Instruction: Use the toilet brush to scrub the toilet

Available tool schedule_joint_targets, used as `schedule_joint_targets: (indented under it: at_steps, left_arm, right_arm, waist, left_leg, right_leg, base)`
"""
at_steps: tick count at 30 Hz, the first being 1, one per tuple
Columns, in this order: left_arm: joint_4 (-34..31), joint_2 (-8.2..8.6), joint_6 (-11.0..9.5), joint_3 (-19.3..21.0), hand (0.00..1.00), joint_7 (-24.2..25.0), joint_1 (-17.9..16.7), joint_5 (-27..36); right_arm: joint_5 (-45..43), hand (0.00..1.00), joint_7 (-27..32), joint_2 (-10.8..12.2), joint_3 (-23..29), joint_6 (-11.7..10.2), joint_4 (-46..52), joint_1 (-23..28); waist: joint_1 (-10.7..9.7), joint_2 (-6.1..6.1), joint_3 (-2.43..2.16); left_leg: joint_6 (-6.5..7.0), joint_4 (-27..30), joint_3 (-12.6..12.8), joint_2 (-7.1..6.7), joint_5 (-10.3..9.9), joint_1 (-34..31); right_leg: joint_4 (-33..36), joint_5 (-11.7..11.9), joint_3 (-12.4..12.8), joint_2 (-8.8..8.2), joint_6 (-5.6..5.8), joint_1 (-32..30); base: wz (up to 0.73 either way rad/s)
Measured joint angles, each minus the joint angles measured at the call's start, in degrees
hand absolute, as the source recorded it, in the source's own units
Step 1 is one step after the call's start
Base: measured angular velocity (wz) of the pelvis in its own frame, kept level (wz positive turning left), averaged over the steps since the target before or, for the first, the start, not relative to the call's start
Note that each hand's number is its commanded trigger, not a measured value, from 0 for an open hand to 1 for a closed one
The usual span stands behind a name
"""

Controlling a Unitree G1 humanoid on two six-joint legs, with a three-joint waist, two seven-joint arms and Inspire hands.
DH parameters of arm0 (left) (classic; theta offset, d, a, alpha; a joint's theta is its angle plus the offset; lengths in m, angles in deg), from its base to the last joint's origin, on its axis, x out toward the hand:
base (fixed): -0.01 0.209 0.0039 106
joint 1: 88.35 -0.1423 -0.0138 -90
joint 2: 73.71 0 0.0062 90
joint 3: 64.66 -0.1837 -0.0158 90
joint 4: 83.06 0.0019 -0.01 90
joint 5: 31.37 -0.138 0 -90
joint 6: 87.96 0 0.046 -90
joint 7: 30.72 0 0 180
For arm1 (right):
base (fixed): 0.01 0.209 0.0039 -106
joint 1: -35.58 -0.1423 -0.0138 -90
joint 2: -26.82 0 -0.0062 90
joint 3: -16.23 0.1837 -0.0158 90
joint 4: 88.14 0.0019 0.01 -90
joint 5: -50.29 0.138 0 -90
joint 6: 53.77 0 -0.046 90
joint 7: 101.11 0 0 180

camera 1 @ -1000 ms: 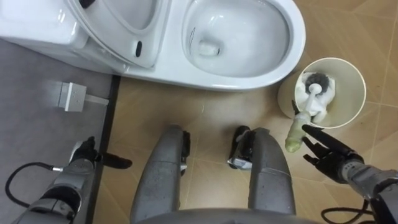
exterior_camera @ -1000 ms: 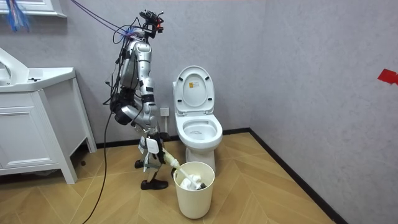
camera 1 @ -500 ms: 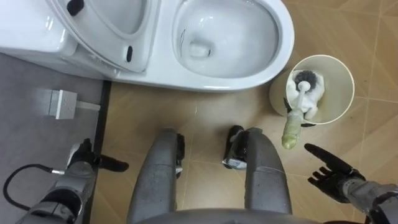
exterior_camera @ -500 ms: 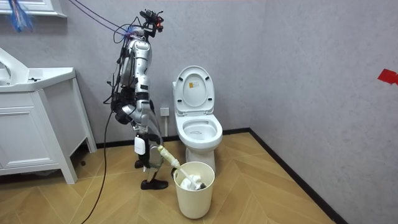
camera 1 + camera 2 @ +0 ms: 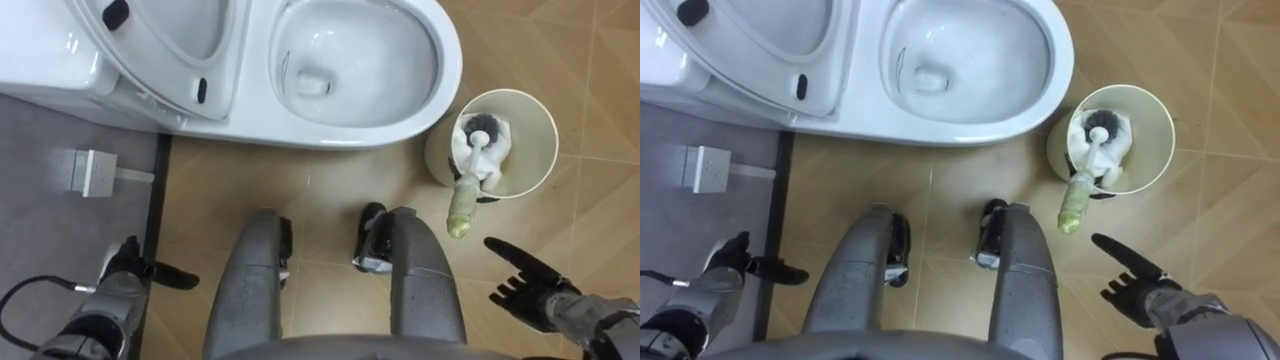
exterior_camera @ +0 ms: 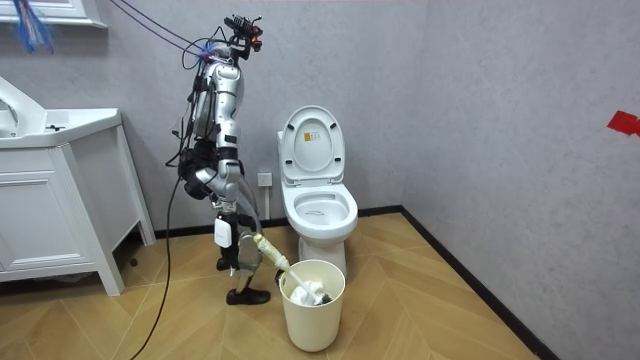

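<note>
- Toilet brush w/ pale yellow-green handle, white shaft and dark bristles (image 5: pixel 471 178): head down in round cream plastic bin (image 5: pixel 538 160). Handle leans out over bin's near rim, toward robot.
- Right hand (image 5: pixel 527 288): empty, fingers straight & spread, near bin's near side. Handle tip is ahead and slightly left of it.
- Left hand (image 5: pixel 128 276): relaxed, empty, well apart from bin, so right hand is nearer.
</note>
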Motion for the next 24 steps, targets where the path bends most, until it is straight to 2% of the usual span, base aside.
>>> schedule_joint_targets:
  at_steps: [7, 11, 17, 22, 24]
  left_arm:
    - [-0.01, 0.02, -1.26, 0.46, 0.00, 1.69, 1.14, 0.01]
    - [-0.02, 0.27, -1.30, 1.31, 0.00, 1.61, 2.22, 0.03]
    - [0.25, 0.45, -1.31, 1.96, 0.00, 1.33, 2.28, 0.49]
    - [0.62, 0.65, -1.34, 1.95, 0.00, 1.33, 2.05, 0.33]
    - [1.07, 0.65, -1.64, 1.92, 0.00, 1.33, 2.05, 0.48]
  right_arm:
    - [0.58, 0.00, -1.90, 0.02, 0.51, -0.19, 1.45, -2.24]
    - [2.57, 0.00, -3.53, 0.02, 0.42, -1.24, 3.01, -2.31]
    - [2.77, 0.00, -6.77, -0.02, 0.26, -1.32, 3.15, -3.19]
    - [2.56, 0.00, -8.30, -0.17, 0.34, -1.35, 3.52, -4.38]
    - [2.45, 0.00, -9.02, -0.29, 0.34, -1.35, 3.78, -4.77]
  waist:
    - [1.45, 0.67, 0.40]
    - [2.91, 1.49, 0.81]
    - [4.23, 1.95, 0.73]
    - [4.31, 2.00, 0.72]
    - [4.30, 1.99, 0.73]
  left_leg:
    - [0.05, 0.08, 0.00, -0.01, 0.00, -0.41]
    - [0.14, -0.04, 0.01, -0.02, -0.02, -0.49]
    - [0.19, -0.55, 0.11, -0.05, -0.01, -0.11]
    - [0.20, -0.62, 0.16, -0.08, 0.00, -0.05]
    - [0.34, -0.65, 0.42, -0.22, 0.07, -0.01]
  right_leg:
    - [-0.15, 0.08, -0.02, -0.05, 0.14, -0.29]
    - [-0.45, 0.17, -0.07, -0.05, 0.29, -0.29]
    - [-0.60, 0.18, -0.13, -0.11, 0.30, -0.19]
    - [-0.55, 0.17, -0.29, -0.30, 0.28, -0.11]
    - [-0.42, 0.11, -0.77, -0.95, 0.18, -0.11]
  base:
    - [0.00]
    - [0.00]
    - [0.00]
    - [0.00]
    - [0.00]
